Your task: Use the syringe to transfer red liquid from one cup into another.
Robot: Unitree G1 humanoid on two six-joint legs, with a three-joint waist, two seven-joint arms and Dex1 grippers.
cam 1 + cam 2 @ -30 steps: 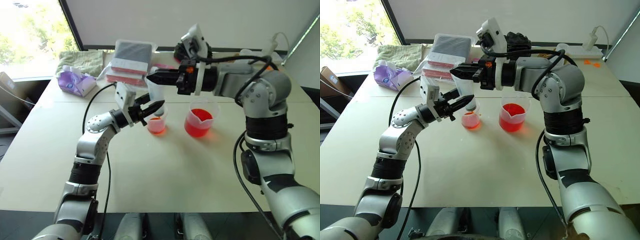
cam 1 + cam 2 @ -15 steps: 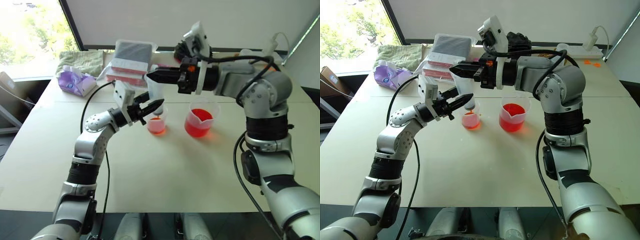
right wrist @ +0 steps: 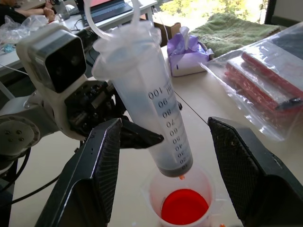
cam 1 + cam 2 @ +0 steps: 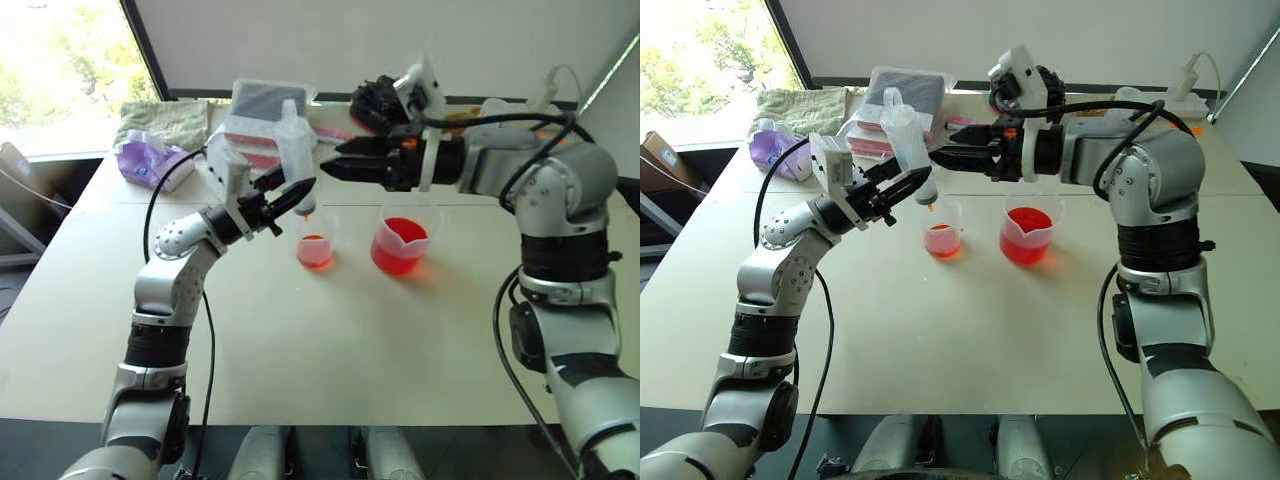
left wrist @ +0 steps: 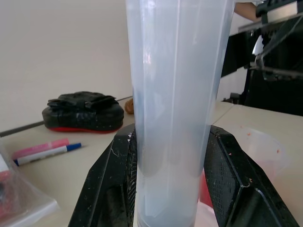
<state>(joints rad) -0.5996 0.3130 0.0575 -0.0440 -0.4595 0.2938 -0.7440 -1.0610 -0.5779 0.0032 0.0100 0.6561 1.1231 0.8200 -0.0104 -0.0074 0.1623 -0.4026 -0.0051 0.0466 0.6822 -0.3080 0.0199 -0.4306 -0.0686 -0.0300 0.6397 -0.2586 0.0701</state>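
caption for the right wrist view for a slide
Left gripper holds the syringe tilted, tip above the smaller cup of red liquid, between the open right gripper's fingers.

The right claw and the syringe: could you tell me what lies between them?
Nothing: in the right wrist view the open right claw stands clear of the syringe, bare air between them.

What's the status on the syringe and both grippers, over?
Left gripper shut on the syringe, tip above the smaller cup. Right gripper open, off the syringe. Spouted beaker holds red liquid. Nothing in the way.
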